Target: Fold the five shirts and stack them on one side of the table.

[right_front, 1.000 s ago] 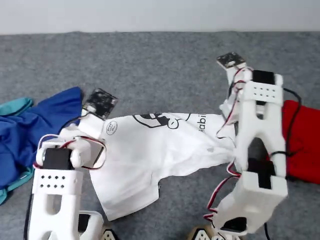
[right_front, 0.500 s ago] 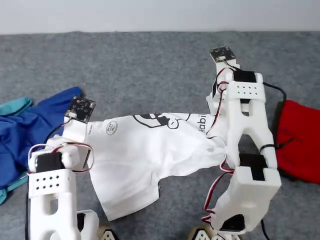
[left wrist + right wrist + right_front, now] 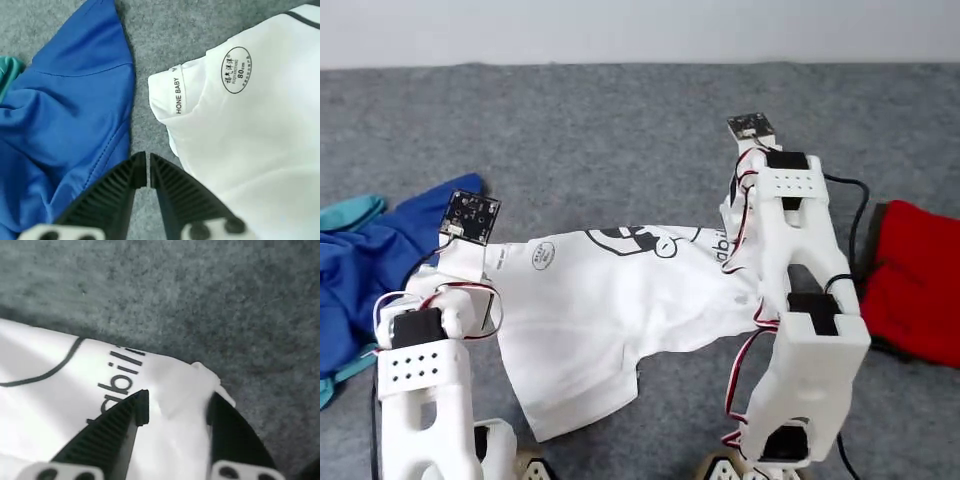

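Your right claw [image 3: 177,407] has shifted left and now straddles, jaws wide, the far-right corner of the white printed shirt [image 3: 620,310] spread across the grey surface [image 3: 620,130]. Your left claw [image 3: 148,159], pinched shut and empty, has drifted left off the collar toward the crumpled blue shirt [image 3: 380,250]. Judged: only the right side is set for a fold grasp.

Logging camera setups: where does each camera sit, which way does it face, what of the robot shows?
High view: fixed above the table, looking down on left arm, right arm, white shirt, blue shirt, red shirt.
Left wrist: on left arm, looking past shut left hand at blue shirt and white shirt edges.
Right wrist: on right arm, looking past open right hand at white shirt's corner.
Shared: all three show the white shirt.
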`<state>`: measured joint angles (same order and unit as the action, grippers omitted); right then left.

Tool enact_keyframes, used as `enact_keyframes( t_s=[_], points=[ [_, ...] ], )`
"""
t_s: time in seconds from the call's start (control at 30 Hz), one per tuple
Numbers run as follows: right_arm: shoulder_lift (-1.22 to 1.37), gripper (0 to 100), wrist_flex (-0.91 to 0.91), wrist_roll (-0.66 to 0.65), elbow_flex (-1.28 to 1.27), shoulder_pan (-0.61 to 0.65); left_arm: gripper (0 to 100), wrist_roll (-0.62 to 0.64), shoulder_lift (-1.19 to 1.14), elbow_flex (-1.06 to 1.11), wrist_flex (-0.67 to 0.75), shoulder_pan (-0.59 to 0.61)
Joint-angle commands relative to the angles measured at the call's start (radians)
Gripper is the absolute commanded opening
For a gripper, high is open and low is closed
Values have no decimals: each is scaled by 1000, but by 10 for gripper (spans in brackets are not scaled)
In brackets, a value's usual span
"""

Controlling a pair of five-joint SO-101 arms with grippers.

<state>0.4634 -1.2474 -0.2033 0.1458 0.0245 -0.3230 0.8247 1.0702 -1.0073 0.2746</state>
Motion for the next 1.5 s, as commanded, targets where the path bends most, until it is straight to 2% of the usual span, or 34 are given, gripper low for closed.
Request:
enact_keyframes(
  t_s=[0.0, 0.37, 0.47, 0.67, 0.87, 1.3, 1.47],
  points=[
    [-15, 173, -12, 14, 43, 8, 15, 3, 8, -7, 17, 5],
    [-31, 180, -48, 17, 48, -25, 15, 2, 8, -12, 18, 5],
    [-27, 180, -38, 12, 48, -39, 15, -40, 8, -10, 18, 2],
    [84, 173, -28, 11, 107, -33, 15, -64, 8, -12, 20, 0],
    [166, 18, -36, 3, 279, -51, 15, -66, 8, -12, 17, 0],
    [183, 10, 56, -334, 437, -168, 15, -66, 9, -13, 20, -2],
    [188, 10, 35, -364, 442, -130, 15, -66, 9, -13, 20, -2]
  ],
)
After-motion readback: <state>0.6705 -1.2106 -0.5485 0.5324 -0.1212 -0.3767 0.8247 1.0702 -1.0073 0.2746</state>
